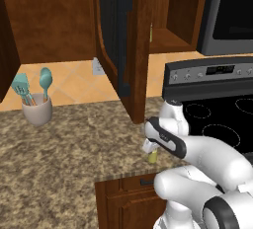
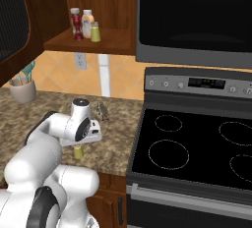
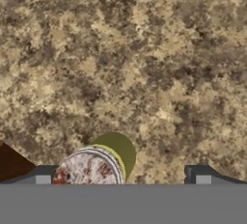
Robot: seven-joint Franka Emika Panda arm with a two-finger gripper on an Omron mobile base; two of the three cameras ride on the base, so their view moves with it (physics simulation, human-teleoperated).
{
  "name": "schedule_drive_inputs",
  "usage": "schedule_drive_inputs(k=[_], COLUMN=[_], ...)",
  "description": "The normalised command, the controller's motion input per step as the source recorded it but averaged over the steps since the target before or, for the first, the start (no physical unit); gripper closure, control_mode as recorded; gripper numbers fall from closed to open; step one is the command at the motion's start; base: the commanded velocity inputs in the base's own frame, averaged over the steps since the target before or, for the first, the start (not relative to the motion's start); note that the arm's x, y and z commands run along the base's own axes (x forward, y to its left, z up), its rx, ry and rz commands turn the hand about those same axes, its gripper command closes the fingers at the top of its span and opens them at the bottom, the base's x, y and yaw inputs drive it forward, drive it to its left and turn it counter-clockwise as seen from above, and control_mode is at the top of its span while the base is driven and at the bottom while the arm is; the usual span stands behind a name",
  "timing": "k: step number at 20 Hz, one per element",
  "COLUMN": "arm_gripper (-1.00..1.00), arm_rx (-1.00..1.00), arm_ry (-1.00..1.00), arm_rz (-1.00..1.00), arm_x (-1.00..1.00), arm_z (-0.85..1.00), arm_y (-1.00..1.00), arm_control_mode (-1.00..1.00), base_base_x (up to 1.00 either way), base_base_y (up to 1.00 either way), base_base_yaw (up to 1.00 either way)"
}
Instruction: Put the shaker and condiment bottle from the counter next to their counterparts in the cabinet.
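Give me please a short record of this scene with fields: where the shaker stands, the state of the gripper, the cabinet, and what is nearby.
shaker: small yellow-green cylinder with grey-silver cap, upright on the speckled brown-beige granite counter near its front edge
gripper: open, directly above the shaker, which sits closer to one finger, not gripped
cabinet: reddish-brown wooden wall cabinet, door open; a red bottle, a pale bottle and a yellow-green shaker stand on its shelf
nearby: white utensil cup with teal tools on the counter; black stove beside the counter

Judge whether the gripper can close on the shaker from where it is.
Probably yes: the open gripper hangs right over the shaker on the counter, though the shaker sits off-centre toward one finger.
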Motion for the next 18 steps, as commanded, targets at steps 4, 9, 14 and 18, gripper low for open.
schedule_drive_inputs(k=[4, 9, 14, 18], arm_gripper=[-1.00, -1.00, -1.00, -1.00], arm_rx=[0.00, 0.00, -0.02, -0.05], arm_ry=[0.00, 0.00, -0.01, -0.03], arm_rz=[0.00, 0.00, 0.00, 0.00], arm_x=[0.00, 0.00, -0.05, -0.12], arm_z=[-0.18, -0.20, -0.16, -0.08], arm_y=[0.00, 0.00, 0.12, 0.25], arm_control_mode=[-1.00, -1.00, -1.00, -1.00], base_base_x=[0.00, 0.00, 0.00, 0.00], base_base_y=[0.00, 0.00, 0.00, 0.00], base_base_yaw=[0.00, 0.00, 0.00, 0.00])
